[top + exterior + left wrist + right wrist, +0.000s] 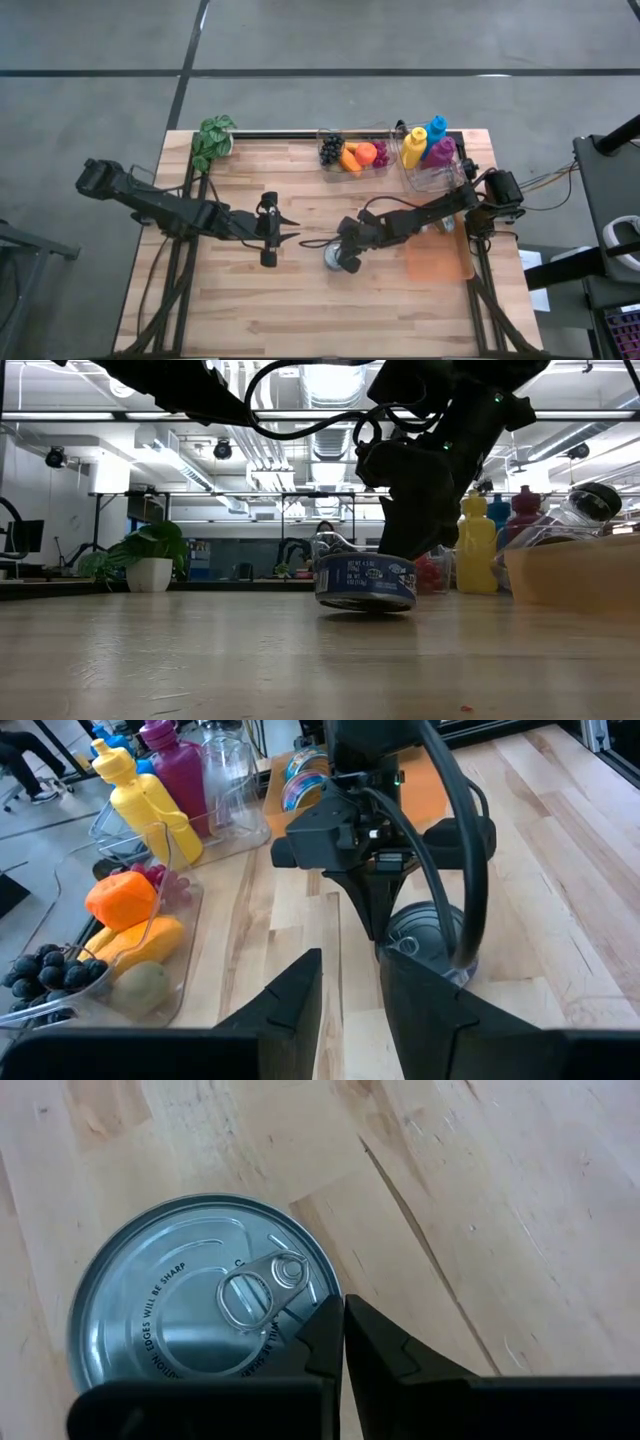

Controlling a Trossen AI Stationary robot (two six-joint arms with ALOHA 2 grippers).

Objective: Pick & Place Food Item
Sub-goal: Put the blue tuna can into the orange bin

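one can (195, 1302) under right end effector (343, 1342)

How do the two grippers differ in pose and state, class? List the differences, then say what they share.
1. The right gripper hangs directly over the can, pointing down at its lid; the left gripper hovers apart from the can, reaching level across the table.
2. The right gripper's fingers are shut together; the left gripper's fingers stand slightly apart.
Shared: both are dark and two-fingered.
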